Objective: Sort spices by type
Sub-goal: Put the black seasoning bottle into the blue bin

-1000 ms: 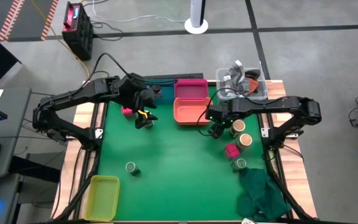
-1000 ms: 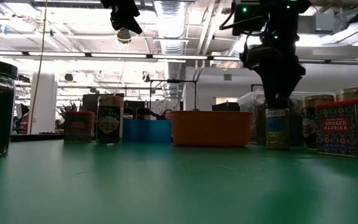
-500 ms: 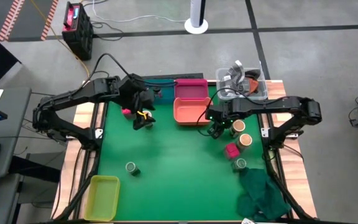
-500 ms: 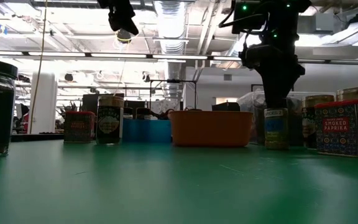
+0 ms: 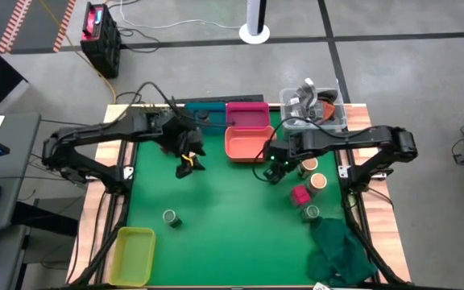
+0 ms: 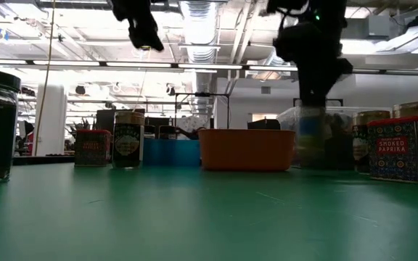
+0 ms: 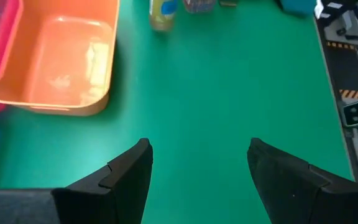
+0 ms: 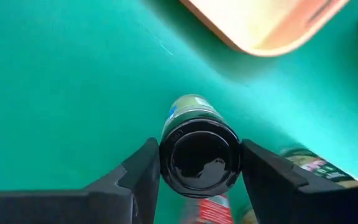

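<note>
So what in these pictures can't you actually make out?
- The jar in the right gripper: its label is a motion blur in the low view, and only its dark lid and a bit of its body and label show in the right wrist view.
- The orange tray: its wall hides the inside in the low view.
- The left gripper: open, cut off by the low view's top edge.

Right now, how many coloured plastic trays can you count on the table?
4. Seen from above: yellow tray at the lower-left corner; orange tray at upper middle; pink tray just above it; teal tray left of the pink one, partly covered.
</note>
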